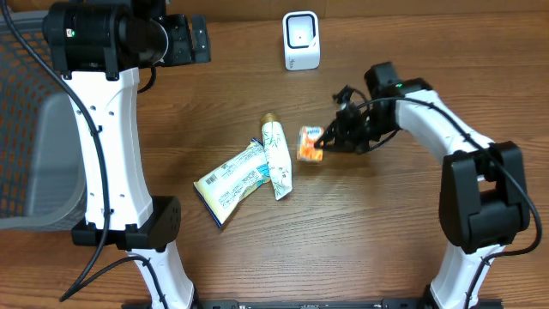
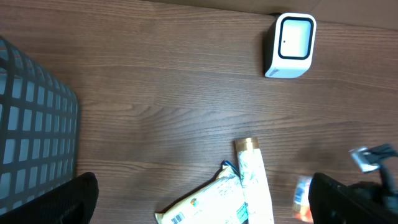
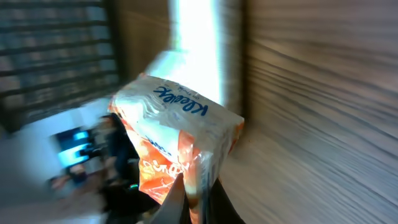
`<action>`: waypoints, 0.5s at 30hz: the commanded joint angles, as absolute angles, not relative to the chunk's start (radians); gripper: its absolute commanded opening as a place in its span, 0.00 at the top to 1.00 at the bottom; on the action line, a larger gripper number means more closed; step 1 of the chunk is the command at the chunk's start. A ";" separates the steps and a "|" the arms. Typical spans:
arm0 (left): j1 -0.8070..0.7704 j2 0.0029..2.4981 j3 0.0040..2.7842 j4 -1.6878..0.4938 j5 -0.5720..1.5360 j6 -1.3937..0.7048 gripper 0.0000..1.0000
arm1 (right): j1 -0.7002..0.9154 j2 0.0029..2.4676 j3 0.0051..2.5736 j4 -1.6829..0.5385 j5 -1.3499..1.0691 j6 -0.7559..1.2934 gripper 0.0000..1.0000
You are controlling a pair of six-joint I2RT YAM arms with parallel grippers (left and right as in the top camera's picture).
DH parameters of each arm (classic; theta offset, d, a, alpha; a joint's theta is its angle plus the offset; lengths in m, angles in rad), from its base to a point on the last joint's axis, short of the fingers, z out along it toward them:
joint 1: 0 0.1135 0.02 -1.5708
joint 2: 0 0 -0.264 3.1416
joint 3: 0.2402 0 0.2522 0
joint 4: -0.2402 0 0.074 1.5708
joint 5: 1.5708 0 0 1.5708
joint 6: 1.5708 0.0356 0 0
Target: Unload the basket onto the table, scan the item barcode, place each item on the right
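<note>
The item is a small orange and white Kleenex tissue pack [image 1: 309, 143]. My right gripper [image 1: 324, 142] is shut on its right edge, just right of the table's middle. In the right wrist view the pack [image 3: 177, 134] fills the centre, and my gripper [image 3: 198, 199] pinches its lower edge; this view is blurred. The pack is off the table. The white barcode scanner [image 1: 301, 40] stands upright at the far edge. My left gripper [image 1: 184, 39] hangs open and empty at the back left, high over the table [image 2: 202, 193].
A white tube with a gold cap [image 1: 275, 157] and a flat cream and blue packet [image 1: 232, 183] lie just left of the tissue pack. A grey mesh basket [image 1: 26, 129] stands on the table's left side. The wooden table [image 1: 386, 249] is bare at the front right.
</note>
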State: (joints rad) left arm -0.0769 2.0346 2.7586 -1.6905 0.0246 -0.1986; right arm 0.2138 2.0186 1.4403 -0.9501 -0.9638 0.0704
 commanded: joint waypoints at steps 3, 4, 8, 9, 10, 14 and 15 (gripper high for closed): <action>-0.079 2.014 2.766 -1.689 0.019 -0.179 0.00 | 0.128 2.007 1.462 -0.952 -1.341 -0.125 0.96; -0.079 2.014 2.766 -1.689 0.019 -0.179 0.00 | 0.114 2.007 1.461 -0.952 -1.401 -0.148 0.97; -0.079 2.014 2.766 -1.689 0.019 -0.179 0.00 | 0.098 2.007 1.461 -0.947 -1.529 -0.231 0.97; -0.079 2.014 2.766 -1.689 0.019 -0.179 0.00 | 0.098 2.007 1.461 -0.946 -1.548 -0.247 0.97; -0.079 2.014 2.766 -1.689 0.019 -0.179 0.01 | 0.098 2.007 1.461 -0.943 -1.558 -0.259 0.97; -0.079 2.014 2.766 -1.689 0.019 -0.179 0.00 | 0.106 2.007 1.461 -0.944 -1.571 -0.282 0.97; -0.079 2.014 2.766 -1.689 0.019 -0.179 0.00 | 0.111 2.007 1.461 -0.945 -1.571 -0.294 0.97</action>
State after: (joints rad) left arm -0.0769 2.0346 2.7586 -1.6905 0.0246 -0.1986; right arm 0.0978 2.0186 1.4406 -0.9463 -1.4940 -0.2268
